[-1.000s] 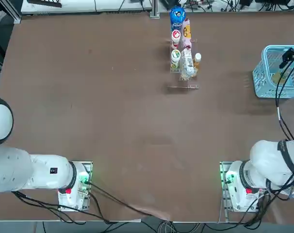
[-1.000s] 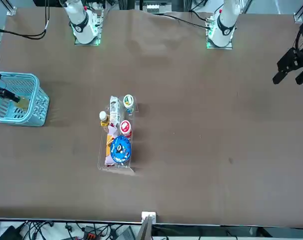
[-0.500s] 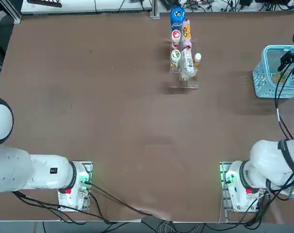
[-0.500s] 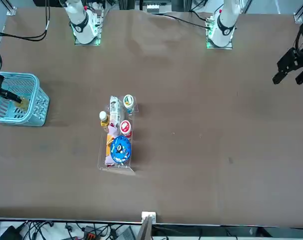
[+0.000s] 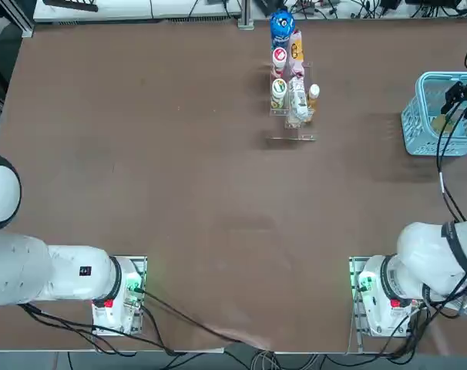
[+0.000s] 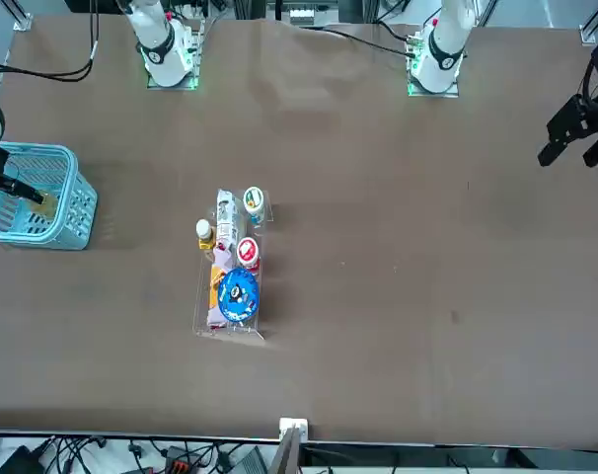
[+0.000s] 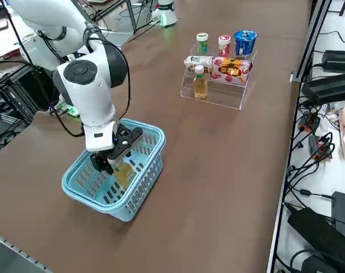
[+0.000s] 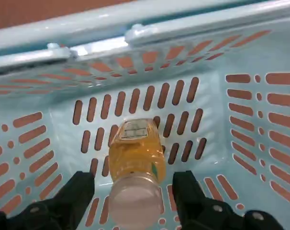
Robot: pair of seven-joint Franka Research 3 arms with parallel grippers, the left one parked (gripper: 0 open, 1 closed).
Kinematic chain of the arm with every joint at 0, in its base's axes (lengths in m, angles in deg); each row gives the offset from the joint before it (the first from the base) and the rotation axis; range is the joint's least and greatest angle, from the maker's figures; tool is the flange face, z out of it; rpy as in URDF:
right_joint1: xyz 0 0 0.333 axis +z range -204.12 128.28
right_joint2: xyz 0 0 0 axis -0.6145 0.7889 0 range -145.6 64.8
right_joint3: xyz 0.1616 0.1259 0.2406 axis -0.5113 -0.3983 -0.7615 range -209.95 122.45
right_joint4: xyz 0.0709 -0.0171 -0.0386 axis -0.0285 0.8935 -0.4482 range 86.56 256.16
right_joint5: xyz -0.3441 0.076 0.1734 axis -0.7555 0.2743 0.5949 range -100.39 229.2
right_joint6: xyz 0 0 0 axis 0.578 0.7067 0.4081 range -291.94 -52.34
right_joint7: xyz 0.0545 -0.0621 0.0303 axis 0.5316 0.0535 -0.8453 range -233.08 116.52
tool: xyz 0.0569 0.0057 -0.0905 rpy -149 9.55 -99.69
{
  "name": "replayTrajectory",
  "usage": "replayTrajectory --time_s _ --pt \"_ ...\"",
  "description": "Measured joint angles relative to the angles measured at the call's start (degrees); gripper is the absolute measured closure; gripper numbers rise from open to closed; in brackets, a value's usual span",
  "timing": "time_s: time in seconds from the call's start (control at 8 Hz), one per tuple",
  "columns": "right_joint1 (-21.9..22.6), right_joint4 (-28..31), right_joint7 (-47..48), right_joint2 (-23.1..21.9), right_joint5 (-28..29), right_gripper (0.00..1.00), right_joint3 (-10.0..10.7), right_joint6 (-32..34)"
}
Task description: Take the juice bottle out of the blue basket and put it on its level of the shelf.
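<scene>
- Seen in the top view, the light-blue plastic basket with lattice walls and a rectangular rim (image 5: 418, 116) sits between two and three o'clock on the brown counter (image 5: 218, 193).
- The small clear bottle of amber-yellow juice with a white cap (image 8: 138, 155) is inside that basket, its cap toward the gripper.
- The black two-finger right gripper (image 8: 133, 179) reaches down into the basket; its fingers (image 8: 75, 191) are spread, one on each side of the bottle, with gaps showing beside the cap.
- Toward one o'clock on the counter, in the top view, stands the stepped clear acrylic shelf (image 7: 218, 94).
- At the shelf's twelve o'clock is a round blue-topped container (image 5: 282, 25); at its four o'clock, a small amber bottle with a white cap (image 7: 200, 84).
- Also on it: a red-and-white-topped container (image 7: 224, 45), a green-and-white-topped one (image 7: 202, 42), a white printed tube (image 5: 297, 100) and a pink-and-orange packet (image 7: 231, 69).
</scene>
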Motion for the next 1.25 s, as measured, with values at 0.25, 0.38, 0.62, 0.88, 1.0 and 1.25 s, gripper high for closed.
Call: replayTrajectory --time_s 0.25,0.38,0.62,0.88,1.0,1.25 --pt "-0.01 0.01 0.0 0.19 0.0 0.0 0.0 0.05" --pt "-0.02 0.02 0.0 0.52 0.0 0.0 0.0 0.05" --pt "-0.02 0.03 0.0 1.31 0.0 0.0 0.0 0.05" --pt "-0.03 0.03 0.0 1.73 0.0 0.03 0.0 0.03" --pt "-0.06 0.03 0.0 1.77 0.0 0.04 0.0 0.04" --pt "-0.42 0.03 -0.01 1.78 0.0 0.06 0.0 0.26"
